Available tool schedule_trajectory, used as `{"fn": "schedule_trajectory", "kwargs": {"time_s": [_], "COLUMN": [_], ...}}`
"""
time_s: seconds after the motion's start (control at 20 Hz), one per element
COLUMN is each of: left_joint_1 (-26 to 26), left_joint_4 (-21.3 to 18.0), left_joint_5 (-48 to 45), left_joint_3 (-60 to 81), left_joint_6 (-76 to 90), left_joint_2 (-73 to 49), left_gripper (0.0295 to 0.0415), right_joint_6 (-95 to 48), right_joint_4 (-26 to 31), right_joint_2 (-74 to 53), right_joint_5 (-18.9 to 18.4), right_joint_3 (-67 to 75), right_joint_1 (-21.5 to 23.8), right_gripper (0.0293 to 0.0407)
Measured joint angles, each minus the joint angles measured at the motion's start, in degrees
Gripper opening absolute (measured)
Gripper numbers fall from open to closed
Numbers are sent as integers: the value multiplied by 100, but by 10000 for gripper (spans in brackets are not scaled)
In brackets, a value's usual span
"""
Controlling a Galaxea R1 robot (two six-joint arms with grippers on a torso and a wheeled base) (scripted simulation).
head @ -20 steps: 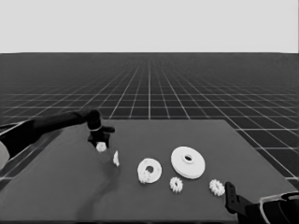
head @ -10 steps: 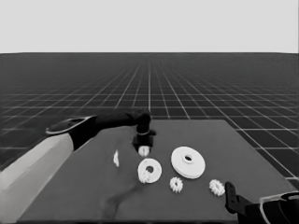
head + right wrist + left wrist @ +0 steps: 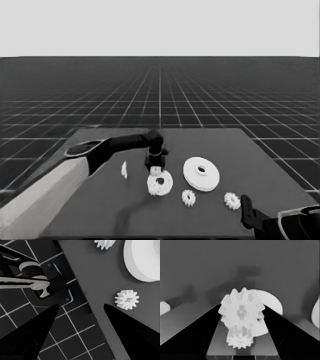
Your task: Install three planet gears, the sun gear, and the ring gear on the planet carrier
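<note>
since the earlier frames the left arm has swung in from the table's left end, and its pincer, the left gripper (image 3: 156,170), now hangs just over the smaller round part (image 3: 160,183). it pinches a gear (image 3: 241,312) between its fingers (image 3: 197,332); a second gear (image 3: 239,340) shows directly beneath the held one, on the smaller round part (image 3: 270,300), which lies under and behind the fingertips. whether the held gear touches the lower one cannot be told.

to the pincer's left, near it, a thin white piece (image 3: 124,170) stands on the table (image 3: 100,210). to its right, close by, lies the larger round part (image 3: 201,173). nearer the camera than that part, two loose gears rest apart from each other: one (image 3: 188,197) just right of the smaller round part, another (image 3: 231,200) farther right.

the right gripper (image 3: 80,312) waits at the table's near right corner, fingers spread, holding nothing. in its wrist view a gear (image 3: 126,299) lies on the table just past its fingertips, with the larger round part (image 3: 145,260) beyond and dark machinery (image 3: 42,282) off the table's edge.
</note>
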Motion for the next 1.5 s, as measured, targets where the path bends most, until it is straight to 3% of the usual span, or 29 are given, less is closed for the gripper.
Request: {"fn": "schedule_trajectory", "kwargs": {"time_s": [0.2, 0.3, 0.35, 0.7, 0.85, 1.2, 1.25, 1.3, 1.4, 1.5], "left_joint_1": [29, 30, 31, 31, -617, -785, -1235, -1811, -2351, -2528], "left_joint_4": [23, 25, 26, 26, -521, -685, -299, -67, 152, 227], "left_joint_5": [-19, -22, -22, -23, 335, 396, -1530, -2711, -3805, -4186], "left_joint_3": [-37, -40, -40, -41, 600, 655, 3299, 5633, 7812, 8583], "left_joint_6": [18, 20, 20, 20, -332, -362, 2393, 4868, 7235, 8055], "left_joint_2": [12, 13, 13, 13, -199, -213, -1735, -3951, -6496, -7319], "left_gripper": [312, 372, 381, 385, 385, 385, 408, 414, 392, 386], "right_joint_6": [0, 0, 0, 0, 0, 0, 0, 0, 0, 0], "right_joint_4": [0, 0, 0, 0, 0, 0, 0, 0, 0, 0], "right_joint_2": [0, 0, 0, 0, 0, 0, 0, 0, 0, 0], "right_joint_5": [0, 0, 0, 0, 0, 0, 0, 0, 0, 0], "right_joint_3": [0, 0, 0, 0, 0, 0, 0, 0, 0, 0], "right_joint_1": [0, 0, 0, 0, 0, 0, 0, 0, 0, 0], "right_gripper": [385, 385, 385, 385, 385, 385, 385, 385, 385, 385]}}
